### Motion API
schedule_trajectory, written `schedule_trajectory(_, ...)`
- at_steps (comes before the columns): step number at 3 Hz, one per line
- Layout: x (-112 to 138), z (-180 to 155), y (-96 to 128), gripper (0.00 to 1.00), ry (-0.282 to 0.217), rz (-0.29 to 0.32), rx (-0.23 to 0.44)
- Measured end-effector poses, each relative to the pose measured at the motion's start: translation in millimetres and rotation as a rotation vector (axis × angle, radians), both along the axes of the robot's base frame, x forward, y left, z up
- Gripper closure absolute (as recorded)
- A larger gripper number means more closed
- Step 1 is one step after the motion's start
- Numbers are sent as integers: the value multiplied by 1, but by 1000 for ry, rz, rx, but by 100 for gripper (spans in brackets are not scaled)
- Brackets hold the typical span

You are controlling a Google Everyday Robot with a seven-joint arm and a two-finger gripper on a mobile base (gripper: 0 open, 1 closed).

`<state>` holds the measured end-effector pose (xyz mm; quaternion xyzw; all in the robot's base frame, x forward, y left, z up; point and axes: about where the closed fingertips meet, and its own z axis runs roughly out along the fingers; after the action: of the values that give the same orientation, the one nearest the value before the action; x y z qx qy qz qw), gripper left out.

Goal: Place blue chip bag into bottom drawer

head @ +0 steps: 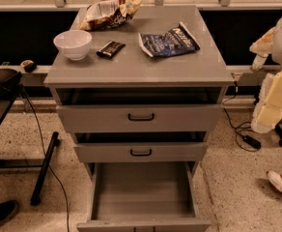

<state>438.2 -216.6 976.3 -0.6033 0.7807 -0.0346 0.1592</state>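
Camera view: nearest, the bottom drawer (142, 193) stands pulled out, a deep, plain grey box. Above it, two shallower drawers (97, 119) with black handles sit slightly ajar. On the smooth grey counter (141, 70) the blue chip bag (169, 41) lies flat, its foil crinkled, to the right of a black wrapper (110, 48) and a round white bowl (72, 43). The gripper (260, 57) hangs off the counter's right side, well apart from the bag; its jaws are parted. Farthest lies a crumpled brown-and-white bag (111, 12).

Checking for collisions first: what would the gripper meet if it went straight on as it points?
The gripper, at the right edge beside the cabinet, seems to point down. It would likely meet the floor first, near the cable; depth is unclear.
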Motion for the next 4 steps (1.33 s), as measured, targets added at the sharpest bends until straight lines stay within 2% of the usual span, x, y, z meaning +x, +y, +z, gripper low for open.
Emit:
schedule_trajectory(1,0,0,0,0,0,0,0)
schedule_trajectory(2,13,-1,17,0,-1,42,49)
schedule_trajectory(3,46,-8,36,0,33,76,117)
schedule_trajectory(4,113,-34,56,0,153,68,162)
